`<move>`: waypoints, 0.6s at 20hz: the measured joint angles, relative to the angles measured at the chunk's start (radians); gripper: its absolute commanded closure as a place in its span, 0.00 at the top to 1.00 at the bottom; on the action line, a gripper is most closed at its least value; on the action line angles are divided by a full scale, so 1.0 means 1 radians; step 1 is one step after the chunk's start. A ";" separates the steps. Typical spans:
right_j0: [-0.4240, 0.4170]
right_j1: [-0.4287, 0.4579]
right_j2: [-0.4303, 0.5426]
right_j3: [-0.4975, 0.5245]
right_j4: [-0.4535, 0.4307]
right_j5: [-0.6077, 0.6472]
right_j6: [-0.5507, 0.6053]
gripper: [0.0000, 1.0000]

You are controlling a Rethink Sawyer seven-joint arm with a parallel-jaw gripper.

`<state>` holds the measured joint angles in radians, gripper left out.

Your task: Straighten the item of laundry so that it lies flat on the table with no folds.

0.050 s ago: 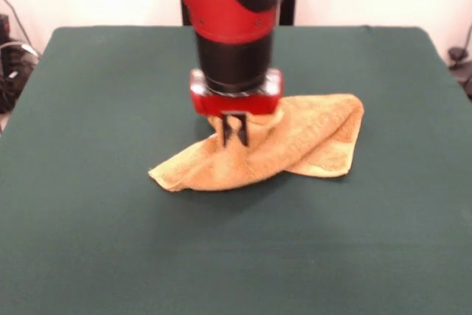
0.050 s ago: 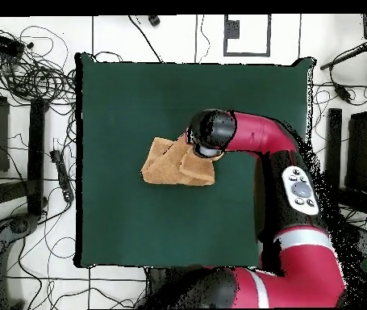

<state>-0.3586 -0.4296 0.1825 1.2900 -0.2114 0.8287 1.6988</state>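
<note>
My grip: my gripper [image 1: 235, 132] is down in the towel [image 1: 295, 149], its two dark fingers [image 1: 228, 131] standing close together with cloth bunched up around them. I judge I have a pinch of the fabric, near the middle of its top fold.

Where the towel is: straight under me and trailing off to both sides, near the middle of the table [image 1: 110, 241], well away from every edge.

How it lies: crumpled and doubled over itself. In the front view one pointed corner runs out low to one side of my jaws, and a broader folded lobe sits on the other side, slightly farther back.

Long axis: in the overhead view the towel [image 2: 170, 164] stretches away from my wrist across the table [image 2: 138, 97], roughly side to side rather than toward my base. My wrist hides the end nearest me.

Done so far: I would say only the grasp. No part looks spread to a single layer.

Left to do: nearly everything, by my reckoning. The overlapping flaps must be opened and the corners drawn out until it rests flat.

Not visible: the band and tag.
</note>
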 measured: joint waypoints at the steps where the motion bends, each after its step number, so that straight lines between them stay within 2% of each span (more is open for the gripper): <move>1: -0.011 -0.010 0.000 0.001 0.000 0.014 0.000 0.00; 7: -0.113 -0.095 -0.001 0.018 -0.001 0.087 0.000 0.00; 12: -0.175 -0.149 -0.002 0.025 -0.005 0.093 0.000 0.00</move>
<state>-0.5336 -0.5782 0.1810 1.3146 -0.2164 0.9214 1.6988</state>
